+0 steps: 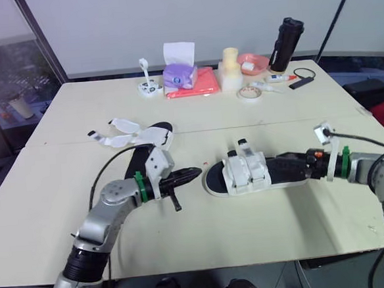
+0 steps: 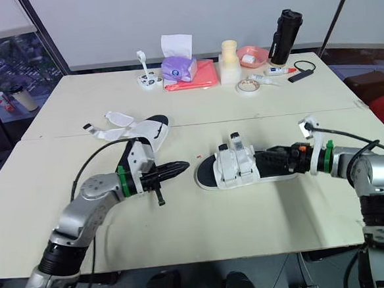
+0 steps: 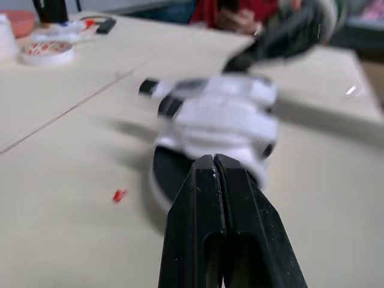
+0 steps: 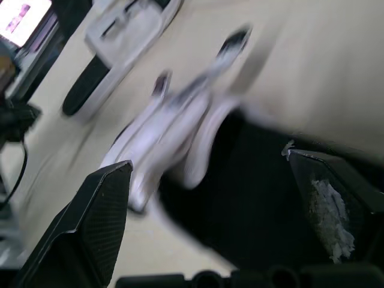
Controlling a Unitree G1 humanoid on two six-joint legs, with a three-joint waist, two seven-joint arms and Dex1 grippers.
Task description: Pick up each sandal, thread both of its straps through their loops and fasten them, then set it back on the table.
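Observation:
A black-soled sandal with two white straps closed over its top lies flat at the table's middle. My right gripper is open low above the table, its fingers spread wide on either side of the sandal's black heel. My left gripper is shut and holds nothing; it hovers low, just left of the sandal's toe, and its tip points at the straps. A second sandal lies further back on the left, its white straps loose and splayed out to the left.
Along the far edge stand a purple tissue box on a red cloth, a cream container, a pink bowl, a black bottle, a tape roll and a small white stand.

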